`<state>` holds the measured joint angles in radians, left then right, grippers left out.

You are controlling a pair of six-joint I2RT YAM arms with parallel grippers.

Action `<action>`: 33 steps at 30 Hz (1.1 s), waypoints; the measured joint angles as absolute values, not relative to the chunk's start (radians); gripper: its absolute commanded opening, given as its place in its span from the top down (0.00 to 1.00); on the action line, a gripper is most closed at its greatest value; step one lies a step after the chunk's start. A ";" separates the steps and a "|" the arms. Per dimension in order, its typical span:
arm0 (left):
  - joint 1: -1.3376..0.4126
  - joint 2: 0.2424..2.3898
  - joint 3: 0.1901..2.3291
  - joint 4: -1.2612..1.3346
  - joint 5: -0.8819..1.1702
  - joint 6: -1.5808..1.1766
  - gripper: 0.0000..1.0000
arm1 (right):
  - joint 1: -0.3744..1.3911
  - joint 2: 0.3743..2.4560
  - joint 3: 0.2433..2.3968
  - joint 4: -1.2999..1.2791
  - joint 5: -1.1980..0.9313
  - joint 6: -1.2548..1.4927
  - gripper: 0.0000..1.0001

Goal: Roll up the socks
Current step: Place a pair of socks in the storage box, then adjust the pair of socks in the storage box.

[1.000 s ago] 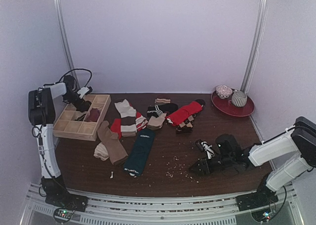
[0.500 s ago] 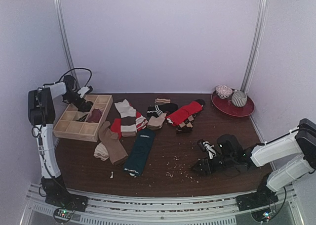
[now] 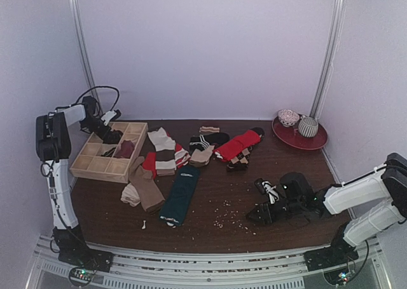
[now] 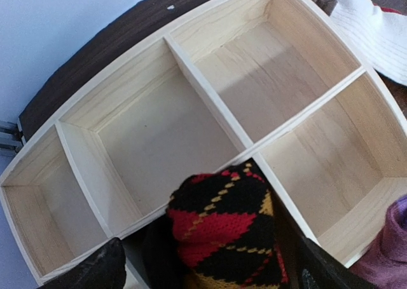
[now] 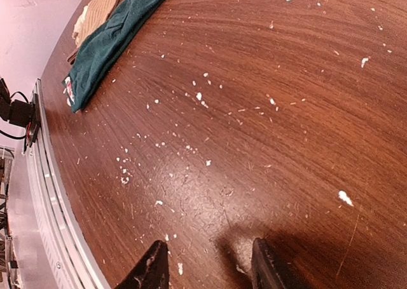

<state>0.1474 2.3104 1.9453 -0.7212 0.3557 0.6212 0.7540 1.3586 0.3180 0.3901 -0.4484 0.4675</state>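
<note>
A rolled black sock with red and yellow argyle diamonds (image 4: 222, 228) sits low in a near compartment of the wooden divided box (image 4: 210, 108). My left gripper (image 4: 206, 273) straddles it, open, with dark gaps between the roll and both fingers. From above, the left gripper (image 3: 109, 135) hangs over the box (image 3: 95, 168). Loose socks lie mid-table: a dark teal one (image 3: 180, 194), a tan one (image 3: 145, 187), a red one (image 3: 236, 144). My right gripper (image 5: 210, 267) is open and empty, low over bare wood; in the top view it (image 3: 257, 214) is at the front right, well away from the socks.
A maroon rolled sock (image 3: 124, 148) lies in another box compartment. A red plate (image 3: 316, 141) with two bowls stands at the back right. White crumbs (image 3: 229, 222) are scattered on the table in front of the right gripper. The teal sock (image 5: 108, 41) shows far off.
The left gripper's jaws have spread wider around the argyle roll and it has edged back over the box. The right arm has shifted slightly to the right.
</note>
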 measured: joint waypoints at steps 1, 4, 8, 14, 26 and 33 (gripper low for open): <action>0.147 2.306 1.944 -0.724 0.364 0.621 0.07 | 0.754 1.359 0.318 0.390 -0.448 0.467 0.55; 0.141 2.283 1.942 -0.735 0.401 0.619 0.07 | 0.754 1.359 0.315 0.390 -0.448 0.470 0.55; 0.129 2.246 1.935 -0.733 0.432 0.618 0.07 | 0.754 1.359 0.307 0.395 -0.448 0.474 0.55; 0.123 2.214 1.895 -0.733 0.445 0.604 0.41 | 0.754 1.358 0.303 0.403 -0.448 0.475 0.55; 0.131 2.201 1.860 -0.735 0.423 0.547 0.81 | 0.754 1.343 0.280 0.422 -0.448 0.479 0.55; 0.132 2.122 1.792 -0.731 0.396 0.526 0.78 | 0.754 1.339 0.262 0.451 -0.450 0.482 0.55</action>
<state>0.1318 2.1220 1.7924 -0.7315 0.3958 0.5259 0.7540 1.3388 0.2619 0.4511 -0.4496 0.4820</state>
